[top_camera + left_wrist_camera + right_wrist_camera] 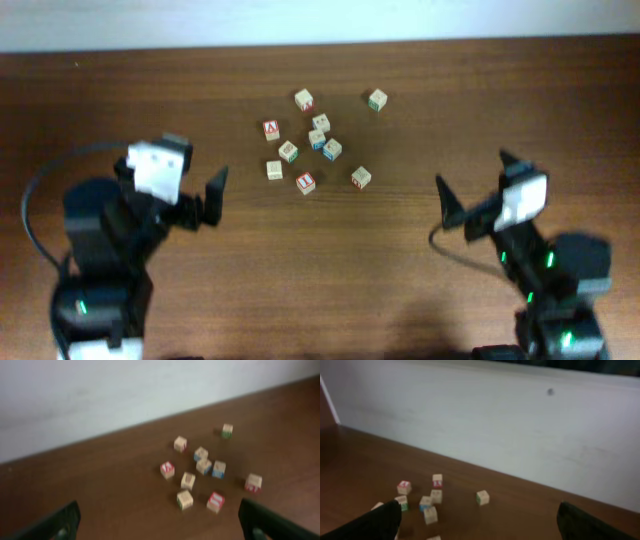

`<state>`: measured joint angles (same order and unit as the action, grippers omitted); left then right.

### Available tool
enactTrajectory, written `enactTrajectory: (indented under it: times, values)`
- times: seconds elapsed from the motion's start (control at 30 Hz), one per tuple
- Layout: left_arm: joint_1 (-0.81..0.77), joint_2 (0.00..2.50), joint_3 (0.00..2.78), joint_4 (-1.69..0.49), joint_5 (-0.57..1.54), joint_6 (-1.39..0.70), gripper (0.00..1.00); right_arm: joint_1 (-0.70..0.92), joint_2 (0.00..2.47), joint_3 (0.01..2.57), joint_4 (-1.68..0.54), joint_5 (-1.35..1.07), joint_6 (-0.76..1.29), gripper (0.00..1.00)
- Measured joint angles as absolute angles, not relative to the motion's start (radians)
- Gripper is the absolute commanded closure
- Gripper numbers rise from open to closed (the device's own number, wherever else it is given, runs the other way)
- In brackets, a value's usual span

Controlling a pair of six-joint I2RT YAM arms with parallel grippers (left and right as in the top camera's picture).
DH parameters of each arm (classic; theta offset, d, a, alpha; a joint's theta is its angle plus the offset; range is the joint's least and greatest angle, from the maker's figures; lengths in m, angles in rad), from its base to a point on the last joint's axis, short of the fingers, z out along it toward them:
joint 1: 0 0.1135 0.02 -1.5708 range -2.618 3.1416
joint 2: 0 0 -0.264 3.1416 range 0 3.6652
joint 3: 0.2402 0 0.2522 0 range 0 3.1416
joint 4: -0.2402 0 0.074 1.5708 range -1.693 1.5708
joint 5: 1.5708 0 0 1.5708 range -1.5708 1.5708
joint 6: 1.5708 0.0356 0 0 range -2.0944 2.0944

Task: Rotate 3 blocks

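Observation:
Several small pale wooden blocks lie in a loose cluster on the brown table [320,260] at the far middle. Among them are a red-framed block [306,182] at the near edge, a blue-marked one [317,139] in the middle and a pale one [274,169] to the left. The left wrist view shows the red-framed block [215,502] and the pale one [184,499] nearest. My left gripper [172,180] [162,520] is open, left of and nearer than the cluster. Nearer and to the right, my right gripper [472,172] [480,525] is also open. Neither holds anything.
Other similar cubes lie around, one apart at the far right [377,99] [482,497]. A white wall [520,435] runs along the table's far edge.

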<state>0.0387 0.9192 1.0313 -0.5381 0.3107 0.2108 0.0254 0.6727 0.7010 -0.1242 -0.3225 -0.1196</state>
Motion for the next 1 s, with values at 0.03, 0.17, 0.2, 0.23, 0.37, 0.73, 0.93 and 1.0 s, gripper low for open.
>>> enactTrajectory:
  times: [0.03,0.17,0.2,0.23,0.37,0.73,0.93,1.0]
  values:
    - [0.039,0.964,1.088,-0.571,0.311,0.212,0.01,0.025,0.742,0.762,-0.155,-0.34,-0.119,0.02]
    - [0.039,1.133,1.282,-0.698,0.311,0.213,0.01,0.026,1.058,1.032,-0.337,-0.429,-0.12,0.02]
    - [0.039,1.168,1.314,-0.715,0.311,0.213,0.01,0.026,1.127,1.094,-0.386,-0.451,-0.117,0.02]
    - [0.039,1.198,1.34,-0.73,0.311,0.214,0.01,0.031,1.218,1.178,-0.447,-0.477,-0.115,0.02]
    - [0.039,1.293,1.361,-0.744,0.31,0.213,0.01,0.105,1.527,1.421,-0.638,-0.514,-0.117,0.01]
    - [0.039,1.327,1.362,-0.778,0.33,0.212,0.01,0.24,1.938,1.463,-0.691,-0.441,-0.165,0.14]
    - [0.038,1.328,1.362,-0.779,0.242,0.08,0.01,0.421,1.988,1.464,-0.705,-0.106,-0.179,0.26]
    - [0.038,1.335,1.362,-0.78,0.221,0.062,0.01,0.431,2.015,1.464,-0.699,-0.036,-0.185,0.28]
